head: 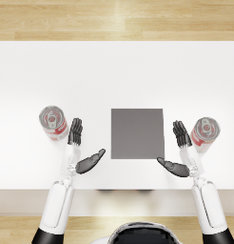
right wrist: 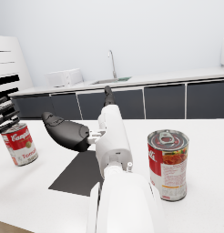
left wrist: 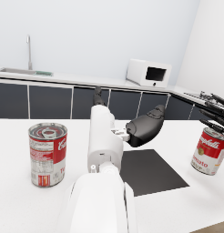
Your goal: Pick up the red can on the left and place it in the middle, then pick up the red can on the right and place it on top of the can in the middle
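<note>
**Both hands open beside upright cans, mat between them**

The left hand holds nothing, its fingers straight and its thumb spread toward the centre; the left red can stands upright just outside its fingertips, not touching. The right hand mirrors it, empty and spread, with the right red can upright just beyond its outer edge. Between the thumbs lies a dark grey mat on the white table. In each wrist view the forearm hides most of its own hand; only the thumb shows clearly.
</note>
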